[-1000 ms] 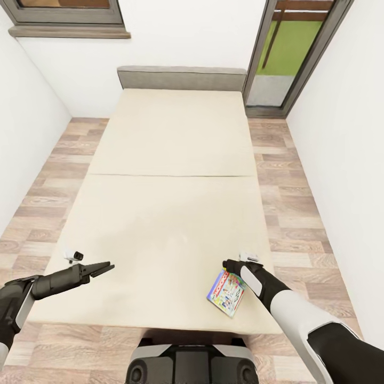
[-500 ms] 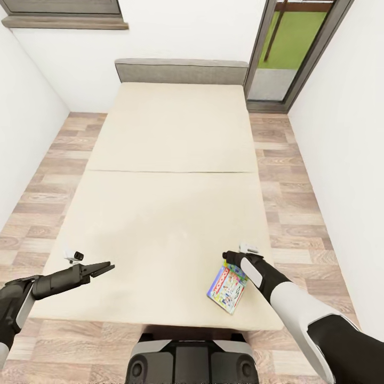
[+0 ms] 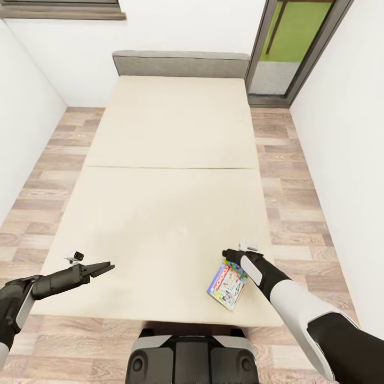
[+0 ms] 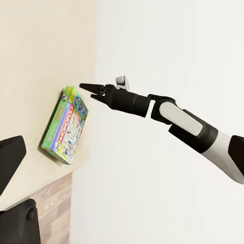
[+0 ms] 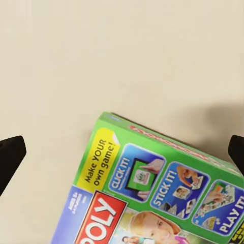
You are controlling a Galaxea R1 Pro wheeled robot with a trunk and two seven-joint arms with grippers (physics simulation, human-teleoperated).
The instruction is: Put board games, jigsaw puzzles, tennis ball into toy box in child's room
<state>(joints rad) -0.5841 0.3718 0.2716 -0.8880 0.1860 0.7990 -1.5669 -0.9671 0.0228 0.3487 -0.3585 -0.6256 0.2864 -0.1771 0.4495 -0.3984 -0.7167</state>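
Note:
A green Monopoly board game (image 3: 226, 285) lies flat near the foot of the bed's beige mattress (image 3: 170, 202), towards its right side. My right gripper (image 3: 228, 253) hovers just above the game's far edge, open; its dark fingertips (image 5: 10, 155) stand wide apart on either side of the box (image 5: 152, 193). The left wrist view shows the same game (image 4: 63, 127) under the right gripper (image 4: 84, 86). My left gripper (image 3: 104, 268) is held open over the bed's near left part, with nothing in it (image 4: 15, 188).
A grey headboard (image 3: 181, 63) stands against the far wall. Wood floor (image 3: 298, 192) runs along both sides of the bed, with white walls close by. At the far right a glass door (image 3: 277, 48) looks out on green.
The camera has shifted, so the bed sits slightly higher in the picture. The right gripper has edged a little towards the game's far edge. The left arm has kept its pose.

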